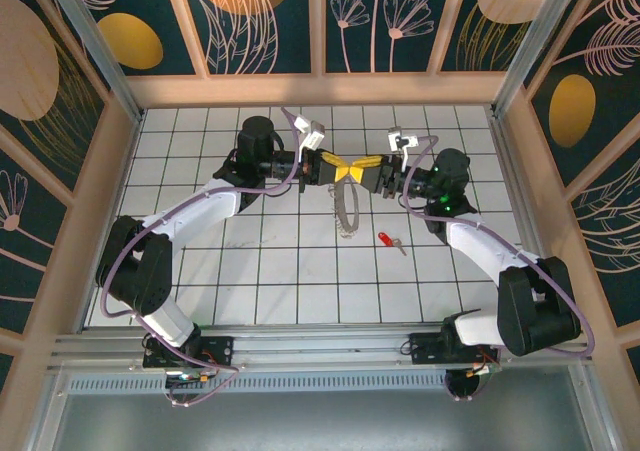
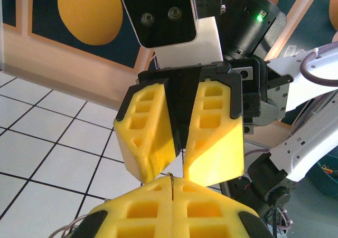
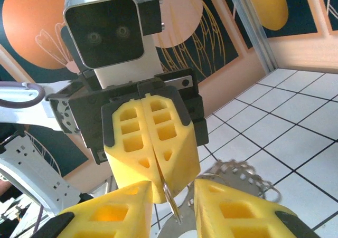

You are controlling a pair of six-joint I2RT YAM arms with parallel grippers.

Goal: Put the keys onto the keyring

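Item: two-arm rig, keyring-threading job, arms met in mid-air over the far half of the surface (image 1: 250, 271). From above: left pincer (image 1: 338, 168) and right pincer (image 1: 362, 170) tip to tip; the keyring (image 1: 347, 211) hangs from their meeting point, a pale chain loop whose lower end reaches down toward the tiles. The key (image 1: 387, 239), red-headed, lies flat on the surface, apart from the loop and to the right of it, untouched. Left wrist view: left pincer (image 2: 171, 203) fully closed, a thin wire of the keyring (image 2: 171, 181) standing up out of its seam; right pincer (image 2: 182, 172) faces it, jaws a little apart. Right wrist view: right pincer (image 3: 173, 196) part open, its fingers either side of the wire; left pincer (image 3: 157, 188) shut on that wire, with frilly links of the keyring (image 3: 240, 172) trailing behind. Risks, as I judge them: the wire could slip from the left pincer's narrow hold and the floppy loop drop onto the key; the right pincer closing off-centre could twist or knock the ring loose. Not legible: whether the right pincer's pads touch the wire; where the ring's split lies; the key's hole and blade detail, too small from above.
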